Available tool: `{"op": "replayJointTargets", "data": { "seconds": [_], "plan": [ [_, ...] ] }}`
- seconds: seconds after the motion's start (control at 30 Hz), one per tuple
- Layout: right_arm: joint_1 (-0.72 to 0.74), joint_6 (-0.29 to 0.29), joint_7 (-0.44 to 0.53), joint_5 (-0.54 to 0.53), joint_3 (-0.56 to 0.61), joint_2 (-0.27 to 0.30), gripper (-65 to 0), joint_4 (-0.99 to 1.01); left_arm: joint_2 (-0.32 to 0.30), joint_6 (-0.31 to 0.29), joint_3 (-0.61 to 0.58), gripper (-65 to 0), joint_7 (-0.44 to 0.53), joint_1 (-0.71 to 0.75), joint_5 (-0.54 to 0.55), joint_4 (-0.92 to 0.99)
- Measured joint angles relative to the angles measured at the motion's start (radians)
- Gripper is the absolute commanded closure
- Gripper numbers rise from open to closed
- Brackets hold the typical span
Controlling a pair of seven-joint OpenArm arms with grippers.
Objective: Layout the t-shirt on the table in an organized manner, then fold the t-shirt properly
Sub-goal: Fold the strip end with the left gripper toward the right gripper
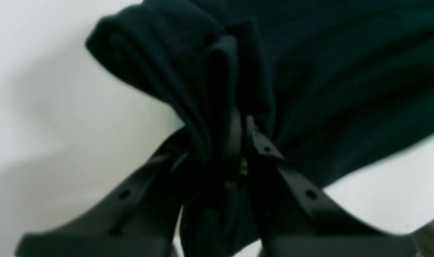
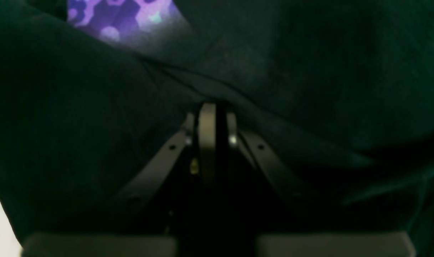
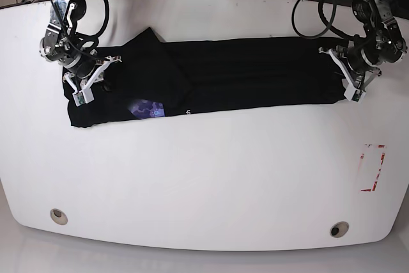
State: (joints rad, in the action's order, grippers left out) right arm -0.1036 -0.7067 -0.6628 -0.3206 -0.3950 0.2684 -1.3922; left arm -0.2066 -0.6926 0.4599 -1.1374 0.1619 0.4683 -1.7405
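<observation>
a: where is the t-shirt (image 3: 243,71) lying?

b: it lies stretched into a long dark band across the far half of the table (image 3: 204,177), well away from the near edge where the two round grommets (image 3: 58,216) sit. the red-and-white mark (image 3: 373,167) is on bare table nearer than the shirt's end on the base view's right, well apart from the cloth.

a: and the left gripper (image 1: 240,125)?

b: it sits at that same end of the shirt, the one above the red mark. in its wrist view the jaws are pressed together on a bunched fold of black cloth, which rises from between them and rolls over to one side. so it is clamped on the t-shirt.

a: the right gripper (image 2: 211,107)?

b: at the shirt's other end, on the base view's left. its wrist view is nearly filled with dark cloth; the jaws meet with almost no gap and their tips are tucked under a ridge of fabric. it looks pinched on the shirt too.

a: anything else on the shirt?

b: the purple printed graphic (image 3: 148,109) shows near the shirt's near edge, towards the right gripper's end, with tiny white lettering (image 3: 186,112) just beside it. a flap of cloth is folded over diagonally above the graphic.
</observation>
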Motion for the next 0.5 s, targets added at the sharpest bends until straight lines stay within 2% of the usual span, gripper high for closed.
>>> {"op": "replayJointTargets", "data": {
  "seconds": [0.2,0.5],
  "plan": [
    [0.000,0.000,0.001,0.002,0.002,0.000,-3.6,0.000,-0.014,-0.005,-0.124,-1.4,0.014,0.033,0.024,-0.162],
    [0.000,0.000,0.002,0.002,0.002,0.000,-3.6,0.000,-0.013,-0.005,-0.376,-1.4,0.002,0.031,0.019,-0.173]
  ]
}}
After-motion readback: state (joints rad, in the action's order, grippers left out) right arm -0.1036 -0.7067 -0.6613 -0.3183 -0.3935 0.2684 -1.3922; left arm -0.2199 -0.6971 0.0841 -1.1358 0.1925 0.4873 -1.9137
